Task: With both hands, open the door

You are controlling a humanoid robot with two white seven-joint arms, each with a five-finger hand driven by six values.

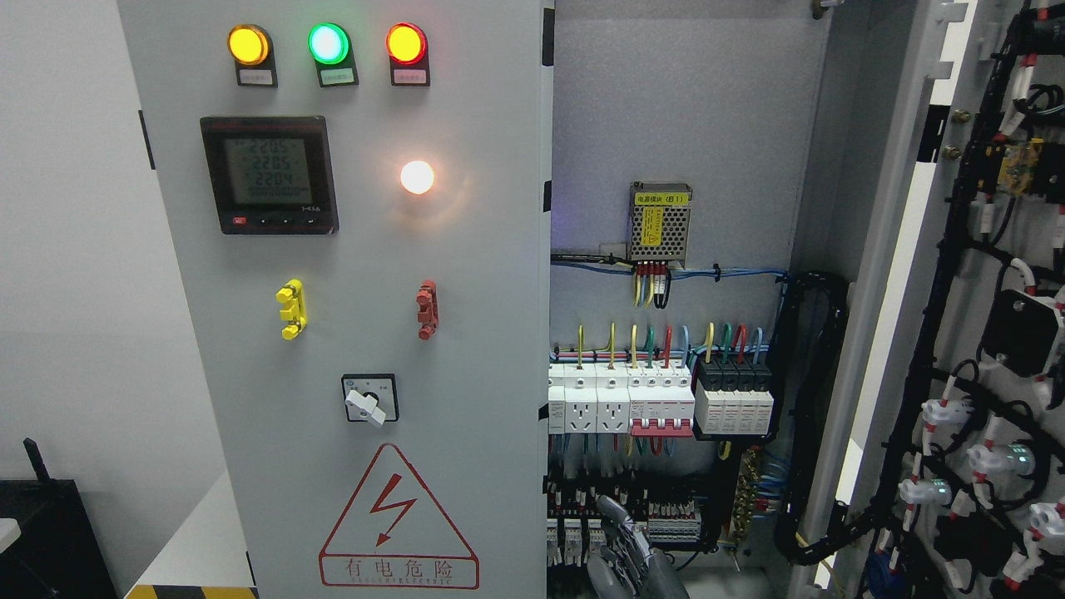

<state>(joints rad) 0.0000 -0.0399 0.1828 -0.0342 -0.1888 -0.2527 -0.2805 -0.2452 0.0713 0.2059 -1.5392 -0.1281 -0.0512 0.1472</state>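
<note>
At the bottom edge of the head view, right of the middle, a grey robot hand (626, 549) rose in front of the open cabinet, its fingers (614, 509) loosely extended upward and grasping nothing; from which side its arm entered could not be made out. Just behind it sat the lowest rows of terminal blocks (666, 520), and above those a row of white and black circuit breakers (661, 403) fed by yellow, green, red and blue wires. Higher on the grey back panel (682, 108), a small perforated power supply (660, 221) was mounted with a yellow label. The right door (899, 274) stood swung wide open at the picture's right, its inner face showing black cable looms (957, 274) and the backs of white lamp fittings (944, 412). The left door (349, 333) remained shut, filling the picture's middle and left. It carried yellow (249, 45), green (328, 43) and red (406, 43) indicator lamps along the top, a digital meter (269, 175) below them, a glowing white lamp (417, 176), a yellow handle (291, 309), a red handle (427, 309), a rotary switch (369, 399) and a red triangular electrical-hazard sign (398, 520) with Chinese lettering. A white wall (75, 291) lay beyond the cabinet's left side.
</note>
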